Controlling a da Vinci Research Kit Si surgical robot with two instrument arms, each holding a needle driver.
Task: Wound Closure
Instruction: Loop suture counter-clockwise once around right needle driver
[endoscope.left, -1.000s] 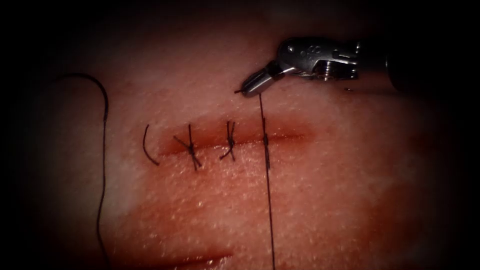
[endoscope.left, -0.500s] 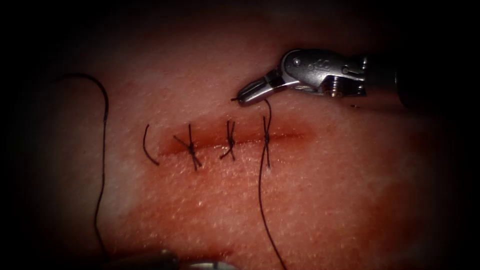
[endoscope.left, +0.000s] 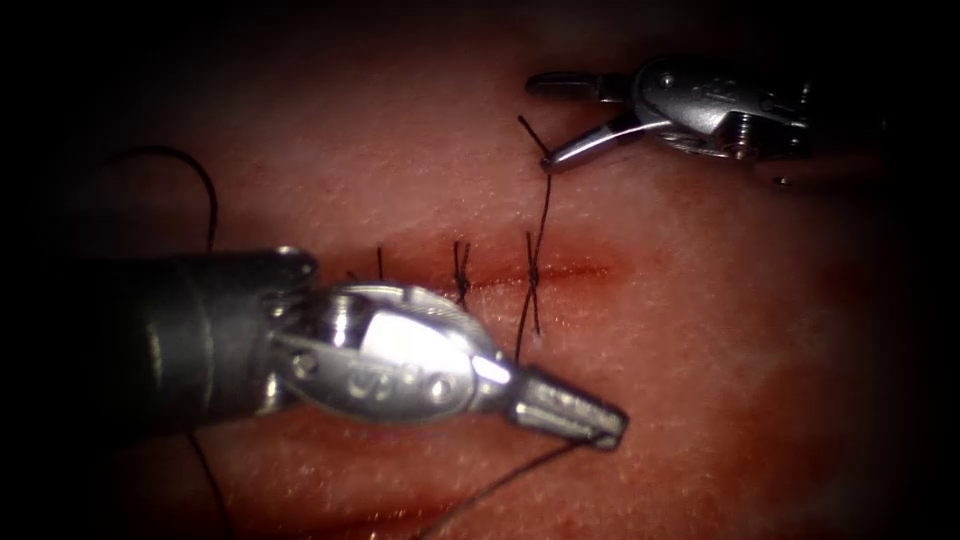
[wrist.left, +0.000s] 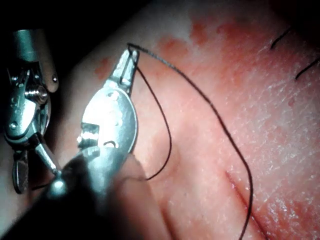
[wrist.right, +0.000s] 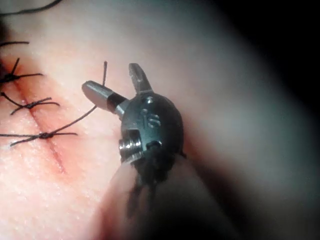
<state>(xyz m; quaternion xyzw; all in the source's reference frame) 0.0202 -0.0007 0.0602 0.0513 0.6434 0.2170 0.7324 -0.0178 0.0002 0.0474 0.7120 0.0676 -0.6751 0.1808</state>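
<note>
The left gripper (endoscope.left: 600, 425), closed on the thread (endoscope.left: 535, 290), lies below the cut (endoscope.left: 560, 270) in the tissue (endoscope.left: 700, 350); the right gripper (endoscope.left: 550, 120) gapes empty above, thread beside one jaw. The left wrist view shows thread pinched at the jaw tips.

The left tool (wrist.left: 131, 56) had its jaws closed on the thread (wrist.left: 210, 105), which curved over the tissue (wrist.left: 260, 150); the right tool (wrist.left: 30, 165), jaws apart, held nothing.
</note>
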